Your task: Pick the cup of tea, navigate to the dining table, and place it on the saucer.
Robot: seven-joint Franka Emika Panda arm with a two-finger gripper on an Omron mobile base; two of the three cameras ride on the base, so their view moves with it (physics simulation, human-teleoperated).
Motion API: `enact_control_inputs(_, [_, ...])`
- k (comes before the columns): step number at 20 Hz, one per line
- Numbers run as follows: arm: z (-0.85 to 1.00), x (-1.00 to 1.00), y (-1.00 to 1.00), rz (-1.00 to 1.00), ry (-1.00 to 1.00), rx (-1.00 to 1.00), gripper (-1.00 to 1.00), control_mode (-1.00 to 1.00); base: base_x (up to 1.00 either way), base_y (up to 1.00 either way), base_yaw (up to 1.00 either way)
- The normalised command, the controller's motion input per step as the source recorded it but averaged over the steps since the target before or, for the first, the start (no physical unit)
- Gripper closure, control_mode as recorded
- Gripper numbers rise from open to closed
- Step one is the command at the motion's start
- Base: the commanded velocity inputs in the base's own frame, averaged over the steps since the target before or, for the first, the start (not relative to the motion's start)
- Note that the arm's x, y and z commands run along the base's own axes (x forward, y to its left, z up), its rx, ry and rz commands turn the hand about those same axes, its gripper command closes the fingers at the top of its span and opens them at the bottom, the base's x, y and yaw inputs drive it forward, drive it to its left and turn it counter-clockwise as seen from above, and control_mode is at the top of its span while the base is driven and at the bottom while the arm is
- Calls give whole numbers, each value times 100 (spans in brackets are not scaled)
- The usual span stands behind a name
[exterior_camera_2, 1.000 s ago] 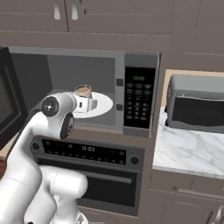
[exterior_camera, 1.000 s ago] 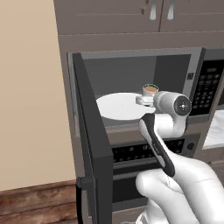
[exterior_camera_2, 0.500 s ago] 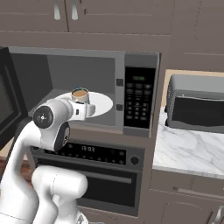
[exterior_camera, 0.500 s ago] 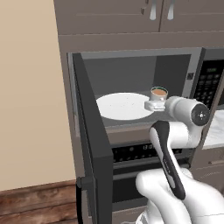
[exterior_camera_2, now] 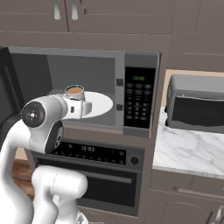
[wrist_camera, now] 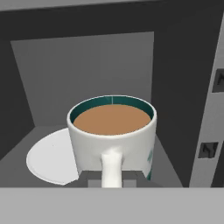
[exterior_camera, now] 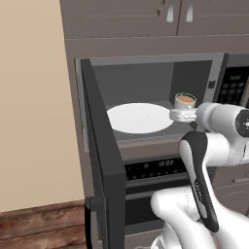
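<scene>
Cup of tea [wrist_camera: 113, 144] glossy white ceramic; microwave [exterior_camera: 146, 97] interior matt grey; countertop [exterior_camera_2: 188, 148] polished marble.

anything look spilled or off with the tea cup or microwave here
Nothing stands out. The cup of tea sits upright in the gripper, tea level, no spill on the turntable; the microwave door hangs open.

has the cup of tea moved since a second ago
Yes. The cup of tea, gripped by its handle, has shifted right off the white turntable, toward the microwave's open front.

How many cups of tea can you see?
1. The cup of tea is at the front right of the open microwave, held by its handle in the claw, beside the white turntable. None looks hidden behind it.
</scene>
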Motion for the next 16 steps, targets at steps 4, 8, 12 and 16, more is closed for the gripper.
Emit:
enact_control_inputs(4, [23, -44, 0, 4, 0, 0, 100, -100, 0, 0, 0])
enact_control_inputs(8, [17, -55, 0, 7, 0, 0, 100, -100, 0, 0, 0])
enact_control_inputs(12, [18, -56, 0, 9, 0, 0, 100, -100, 0, 0, 0])
enact_control_inputs(16, [19, -55, 0, 8, 0, 0, 100, -100, 0, 0, 0])
